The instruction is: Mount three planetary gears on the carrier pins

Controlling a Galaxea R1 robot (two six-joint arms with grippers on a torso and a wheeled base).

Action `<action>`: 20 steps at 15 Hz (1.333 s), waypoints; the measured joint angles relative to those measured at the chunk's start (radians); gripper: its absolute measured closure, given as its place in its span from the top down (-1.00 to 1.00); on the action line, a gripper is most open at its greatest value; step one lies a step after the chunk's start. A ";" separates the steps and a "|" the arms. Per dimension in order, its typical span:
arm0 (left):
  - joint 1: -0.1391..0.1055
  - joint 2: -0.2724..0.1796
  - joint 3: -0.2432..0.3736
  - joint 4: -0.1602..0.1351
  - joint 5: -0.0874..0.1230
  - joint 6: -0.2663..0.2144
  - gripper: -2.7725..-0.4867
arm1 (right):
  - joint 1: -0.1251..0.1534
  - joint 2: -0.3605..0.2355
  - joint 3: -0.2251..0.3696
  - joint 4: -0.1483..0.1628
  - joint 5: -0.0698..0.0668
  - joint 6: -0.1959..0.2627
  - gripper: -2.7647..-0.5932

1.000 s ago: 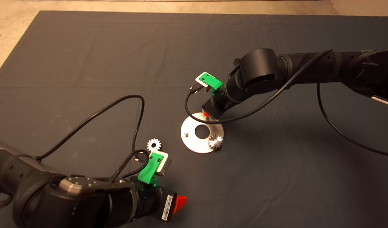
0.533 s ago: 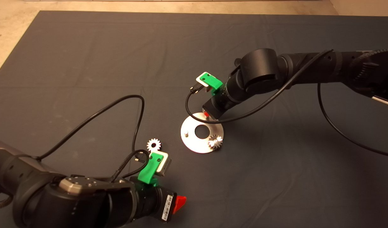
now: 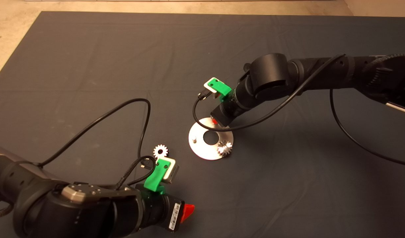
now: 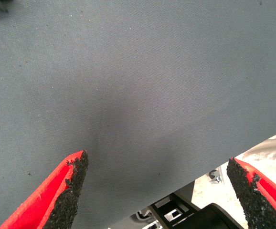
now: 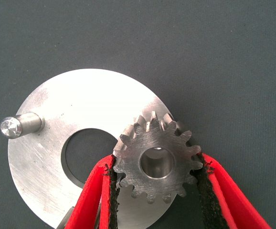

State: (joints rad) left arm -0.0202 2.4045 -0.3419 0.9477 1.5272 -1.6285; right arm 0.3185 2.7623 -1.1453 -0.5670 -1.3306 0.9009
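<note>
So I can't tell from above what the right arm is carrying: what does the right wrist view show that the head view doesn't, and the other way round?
Only the right wrist view: a planetary gear pinched between the right gripper's fingers, above the silver disc.
Only the head view: a gear already on a pin, a loose gear on the mat, and the left gripper waiting at the lower left.
Both: the disc and one bare carrier pin.

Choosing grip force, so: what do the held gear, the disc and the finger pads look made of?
The gear looks like bare metal: silvery grey, matte, machined teeth. The disc also seems metal, with a brushed, scratched sheen. The right gripper finger pads look like rough black rubber or foam, crumbly at the edges.
</note>
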 joint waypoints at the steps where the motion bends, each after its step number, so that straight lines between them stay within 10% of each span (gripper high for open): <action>1: 0.000 0.000 0.000 0.000 -0.001 0.000 0.38 | 0.000 0.000 0.000 -0.001 0.000 0.000 -0.72; 20: 0.000 0.001 0.000 0.000 -0.001 0.000 0.38 | 0.000 0.017 -0.033 -0.009 0.005 -0.002 -0.72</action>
State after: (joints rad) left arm -0.0202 2.4053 -0.3419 0.9472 1.5264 -1.6287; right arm 0.3185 2.7790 -1.1785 -0.5762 -1.3257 0.8989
